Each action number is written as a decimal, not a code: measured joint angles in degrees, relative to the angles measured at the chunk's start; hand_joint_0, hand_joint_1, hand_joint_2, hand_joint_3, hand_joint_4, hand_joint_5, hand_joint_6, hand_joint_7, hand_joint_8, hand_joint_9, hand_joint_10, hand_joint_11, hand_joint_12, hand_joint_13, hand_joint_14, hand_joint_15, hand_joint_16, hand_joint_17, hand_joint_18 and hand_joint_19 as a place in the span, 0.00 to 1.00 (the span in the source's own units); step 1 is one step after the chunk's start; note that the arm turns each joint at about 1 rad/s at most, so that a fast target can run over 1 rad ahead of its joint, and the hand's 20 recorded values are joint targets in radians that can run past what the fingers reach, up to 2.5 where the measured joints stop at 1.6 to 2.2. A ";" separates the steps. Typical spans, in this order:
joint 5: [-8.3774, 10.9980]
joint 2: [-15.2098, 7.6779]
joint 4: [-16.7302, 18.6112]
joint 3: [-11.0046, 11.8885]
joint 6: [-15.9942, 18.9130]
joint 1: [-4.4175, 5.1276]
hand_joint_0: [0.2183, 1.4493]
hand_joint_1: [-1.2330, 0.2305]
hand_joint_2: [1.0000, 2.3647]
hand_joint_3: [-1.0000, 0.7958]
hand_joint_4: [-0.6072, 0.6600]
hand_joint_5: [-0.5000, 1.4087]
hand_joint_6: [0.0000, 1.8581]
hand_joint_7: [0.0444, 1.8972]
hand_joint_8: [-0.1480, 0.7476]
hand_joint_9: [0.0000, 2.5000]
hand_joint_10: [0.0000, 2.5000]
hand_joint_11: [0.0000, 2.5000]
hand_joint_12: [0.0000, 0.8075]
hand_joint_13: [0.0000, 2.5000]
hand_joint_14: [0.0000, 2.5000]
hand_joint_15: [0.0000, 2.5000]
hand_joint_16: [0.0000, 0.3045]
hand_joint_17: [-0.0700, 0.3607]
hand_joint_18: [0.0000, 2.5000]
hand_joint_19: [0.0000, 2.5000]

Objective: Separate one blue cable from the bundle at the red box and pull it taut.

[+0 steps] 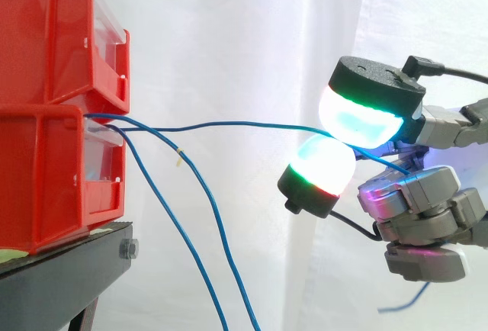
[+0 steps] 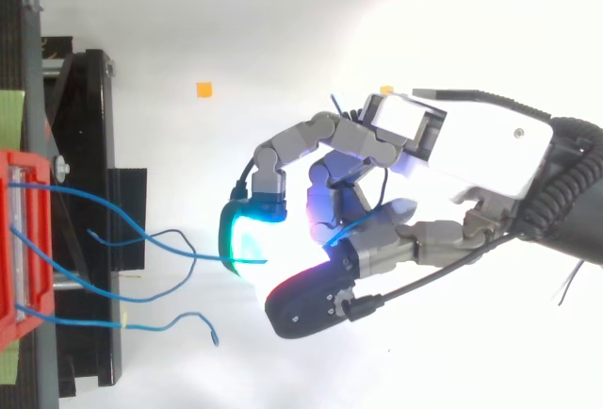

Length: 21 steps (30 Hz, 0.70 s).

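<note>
Two red bins (image 1: pixel 53 110) are stacked at the left on a black stand (image 1: pixel 61 270). Several blue cables come out between them. One blue cable (image 1: pixel 229 125) runs almost level from the bins to my hand (image 1: pixel 427 201), with a slight sag. It passes between two glowing pads (image 1: pixel 358 121), one above and one below, which pinch it; its loose end (image 1: pixel 404 300) hangs behind the hand. In the top view the hand (image 2: pixel 471 155) sits right of the red bin (image 2: pixel 24 239), pads closed on the same cable (image 2: pixel 198 253). Two other blue cables (image 1: pixel 198 255) droop down from the bins.
A white curtain (image 1: pixel 252 26) hangs behind everything. In the top view a small orange marker (image 2: pixel 203 89) lies on the white floor, and the black stand (image 2: pixel 89 211) runs along the left edge. Loose cable ends (image 2: pixel 203 319) curl between stand and hand.
</note>
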 measured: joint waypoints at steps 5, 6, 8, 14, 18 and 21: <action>0.63 0.05 -0.11 0.03 0.09 0.06 0.49 0.31 0.00 0.28 0.45 0.15 0.48 0.52 0.52 0.33 0.49 0.52 0.41 0.37 0.66 0.60 0.11 0.33 0.52 0.58; 0.67 0.04 -0.12 0.03 0.10 0.06 0.49 0.31 0.00 0.28 0.45 0.15 0.48 0.52 0.52 0.33 0.49 0.52 0.41 0.37 0.66 0.60 0.11 0.33 0.52 0.59; 0.68 0.05 -0.14 0.02 0.14 0.07 0.49 0.31 0.00 0.28 0.44 0.15 0.48 0.52 0.51 0.32 0.50 0.52 0.42 0.37 0.69 0.59 0.11 0.33 0.52 0.59; 0.47 0.05 -0.01 0.04 0.56 0.10 0.49 0.31 0.00 0.28 0.44 0.15 0.48 0.52 0.52 0.32 0.56 0.52 0.41 0.36 0.72 0.58 0.11 0.33 0.52 0.60; 0.43 0.06 -0.01 0.05 0.97 0.23 0.49 0.31 0.00 0.28 0.44 0.15 0.48 0.52 0.51 0.31 0.65 0.52 0.41 0.36 0.73 0.59 0.11 0.33 0.52 0.60; 0.47 0.06 -0.11 0.06 1.15 0.31 0.49 0.31 0.00 0.28 0.44 0.15 0.48 0.52 0.52 0.29 0.75 0.53 0.42 0.35 0.77 0.60 0.10 0.33 0.53 0.61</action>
